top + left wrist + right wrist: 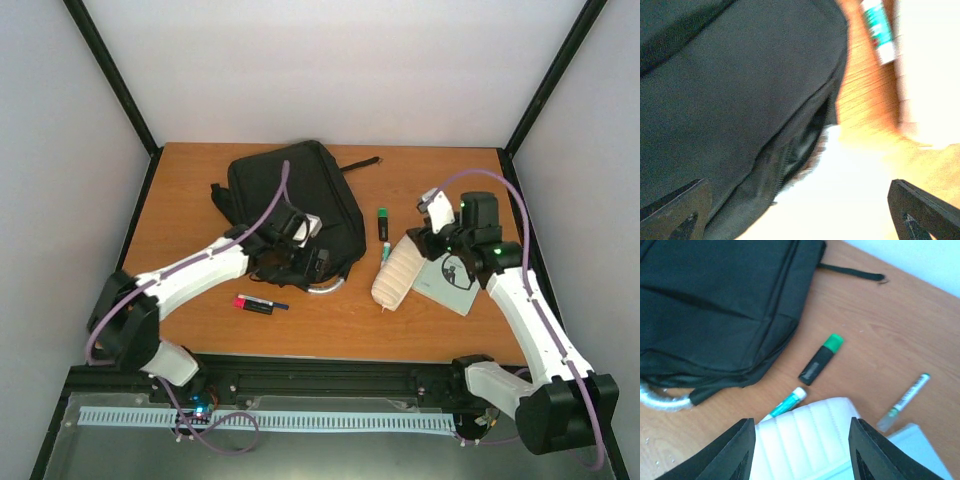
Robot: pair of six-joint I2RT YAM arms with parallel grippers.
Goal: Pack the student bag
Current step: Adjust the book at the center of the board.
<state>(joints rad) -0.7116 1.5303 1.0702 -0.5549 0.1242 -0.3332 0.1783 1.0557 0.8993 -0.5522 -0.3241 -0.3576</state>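
The student bag [300, 190], a large black backpack, lies flat at the table's middle left. My left gripper [310, 238] hovers over its lower right edge, open wide with nothing between its fingers. In the left wrist view the bag [730, 100] fills the left side, and a zip slit [800, 145] gapes at its edge. My right gripper [415, 243] is above the top end of a cream ribbed pouch [397, 275], which lies on the table. In the right wrist view the jaws stand half open high above the pouch [805, 440], with nothing between them.
A green-capped black highlighter [382, 224] and a teal pen [787, 402] lie between the bag and the pouch. Another pen [905, 400] and a pale notebook [450, 285] are right of the pouch. Small red and blue items [258, 303] lie near the front. The bag's pale loop [325, 288] sticks out.
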